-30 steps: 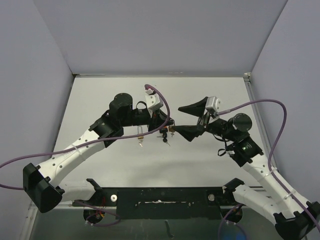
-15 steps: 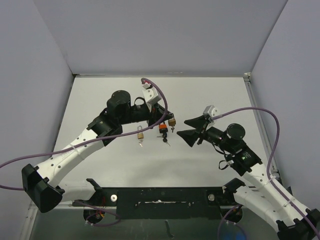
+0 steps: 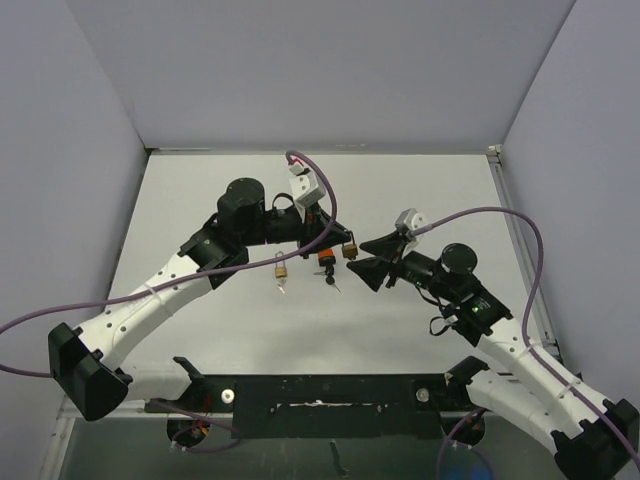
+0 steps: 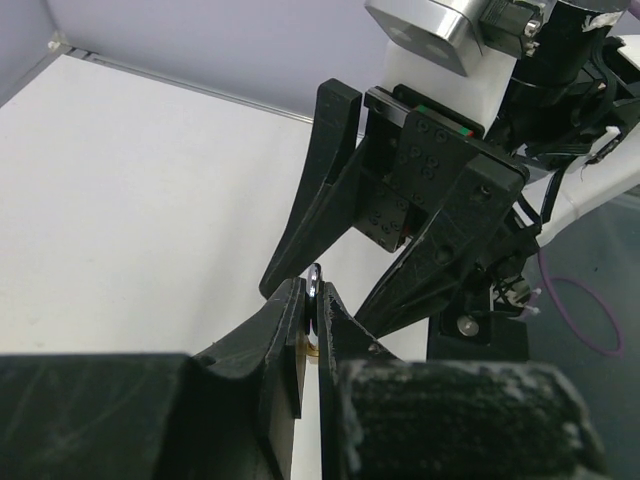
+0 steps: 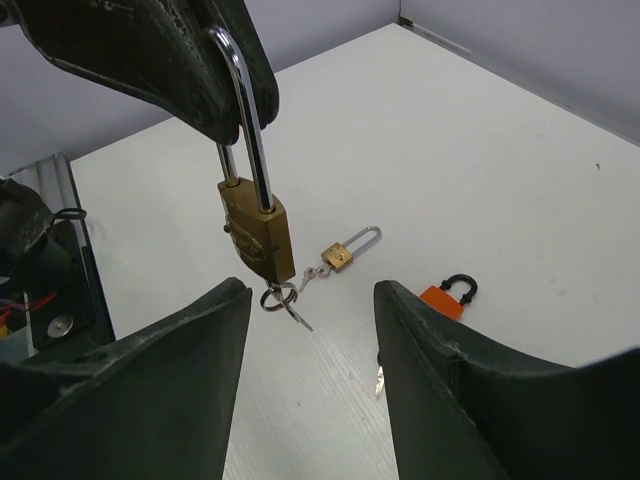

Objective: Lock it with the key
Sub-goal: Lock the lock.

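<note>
Two grippers meet above the white table (image 5: 480, 150). The left gripper (image 5: 238, 75) is clenched on the steel shackle of a brass padlock (image 5: 258, 235), dangling it in mid-air. This is likely so the key (image 5: 283, 299), on its ring under the body, faces the right gripper (image 5: 312, 290), whose jaws stand apart and empty just below. The shackle is smooth and shiny, the body blocky — the fingers matte black. A smaller brass lock (image 5: 340, 257) and an orange lock (image 5: 443, 297) lie on the table.

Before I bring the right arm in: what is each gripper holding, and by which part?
Left gripper pinches the brass padlock by its shackle top; right gripper is open, holding nothing.
</note>
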